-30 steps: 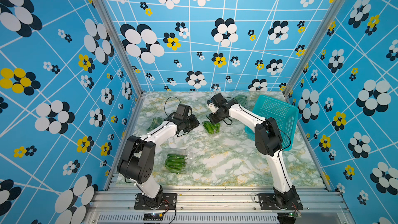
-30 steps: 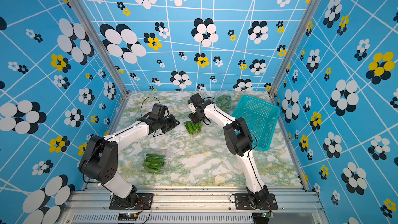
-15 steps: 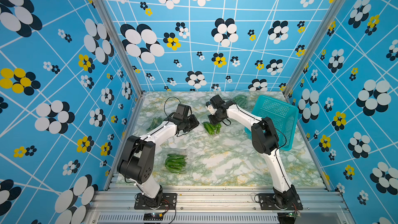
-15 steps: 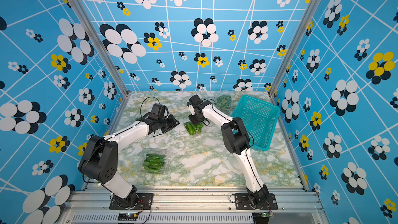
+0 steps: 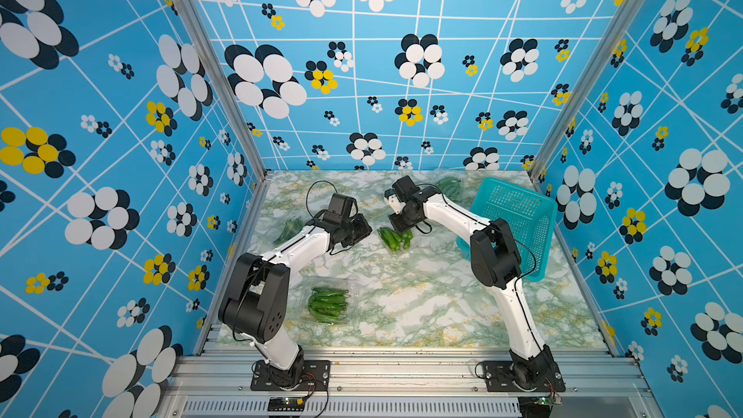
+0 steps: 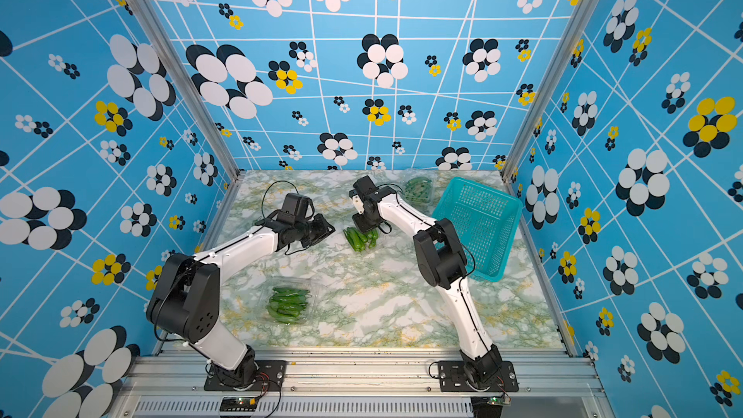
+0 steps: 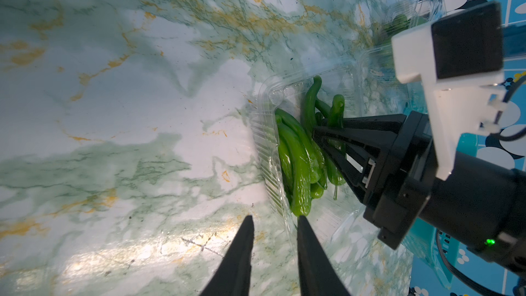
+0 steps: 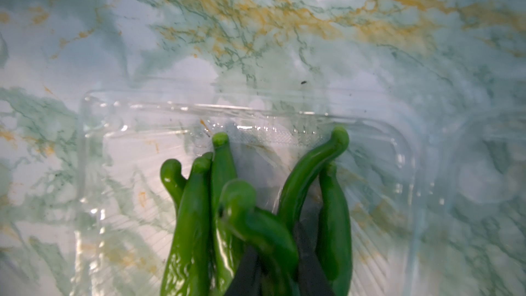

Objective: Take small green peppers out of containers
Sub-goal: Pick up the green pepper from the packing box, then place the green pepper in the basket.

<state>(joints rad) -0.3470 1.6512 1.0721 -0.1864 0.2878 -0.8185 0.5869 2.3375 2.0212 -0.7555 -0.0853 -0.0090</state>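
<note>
1. Since a second earlier, the right gripper point(image 5: 402, 230) had drawn its jaws closer together over the middle peppers point(image 5: 393, 240). The left arm point(image 5: 297, 247) and every container had kept their places on the marble surface point(image 5: 426, 299).
2. At the surface's left edge lay the left container point(image 5: 277, 225), clear plastic with a few dark peppers inside, just beside the left arm.
3. Near the front left corner sat the front container point(image 5: 354, 289), holding a heap of front peppers point(image 5: 327, 304). Neither gripper touched it.
4. The left gripper point(image 7: 275, 220) reached toward the middle of the surface. In the left wrist view its fingers point(image 7: 242, 252) stood a little apart, both held above and short of the middle container point(image 7: 267, 166).
5. The middle peppers lay bunched inside that container, against the wall nearest the left gripper.
6. The right gripper pointed down into the same container. In the right wrist view its fingers point(image 8: 247, 271) were pressed onto a single pepper point(image 8: 250, 217) of the bunch, with the others lying loose on either side.
7. Toward the far edge, right of the middle, stood the far container point(image 5: 444, 174) with far peppers point(image 5: 450, 187) inside, well apart from both grippers.
8. Along the right edge sat the teal basket point(image 5: 518, 191). In both top views the elbow of the right arm point(image 5: 494, 255) overlapped its front corner.
</note>
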